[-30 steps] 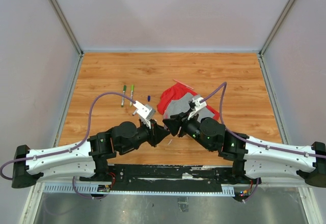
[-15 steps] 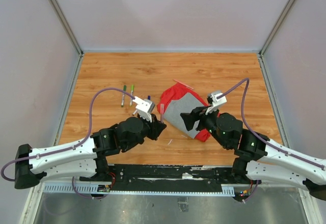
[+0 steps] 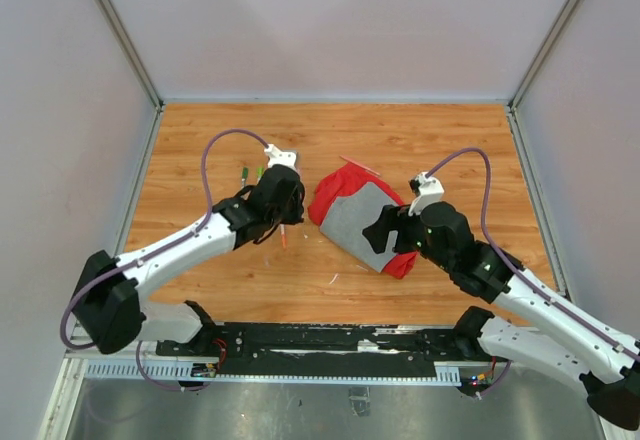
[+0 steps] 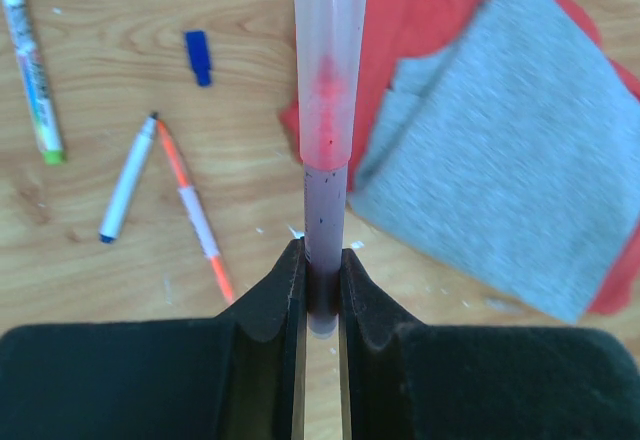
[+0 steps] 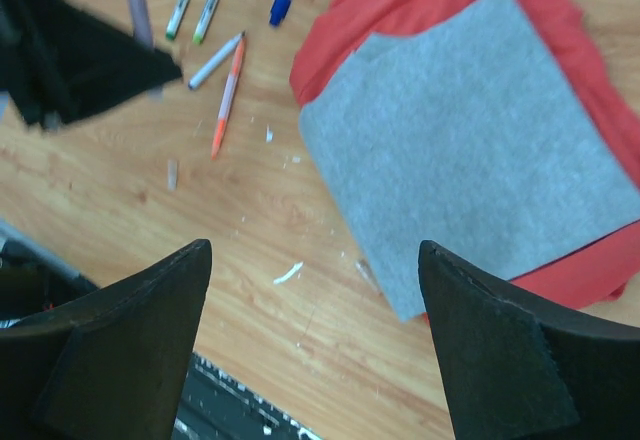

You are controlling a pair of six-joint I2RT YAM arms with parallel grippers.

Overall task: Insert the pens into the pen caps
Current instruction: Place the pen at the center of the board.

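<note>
My left gripper (image 4: 322, 260) is shut on a pen (image 4: 325, 160) with a purplish barrel. A translucent pink-tinted cap (image 4: 329, 70) sits on the pen's far end, which points away over the red-and-grey cloth's edge. On the wood to its left lie a green pen (image 4: 30, 60), a white pen with a blue end (image 4: 128, 180), an orange pen (image 4: 195, 215) and a loose blue pen cap (image 4: 198, 57). My right gripper (image 5: 315, 255) is open and holds nothing, above the cloth. In the top view the left gripper (image 3: 283, 205) hides its pen; the right gripper (image 3: 385, 230) is over the cloth.
The red-and-grey cloth (image 3: 350, 210) lies mid-table between the arms. Two green pens (image 3: 251, 173) lie far left of it. Small white scraps (image 5: 287, 273) dot the wood near the front. Grey walls enclose the table on three sides.
The two grippers were together near the table's middle. The right gripper has opened and pulled back to the right. The left arm has reached farther out, carrying the pen over the loose pens.
</note>
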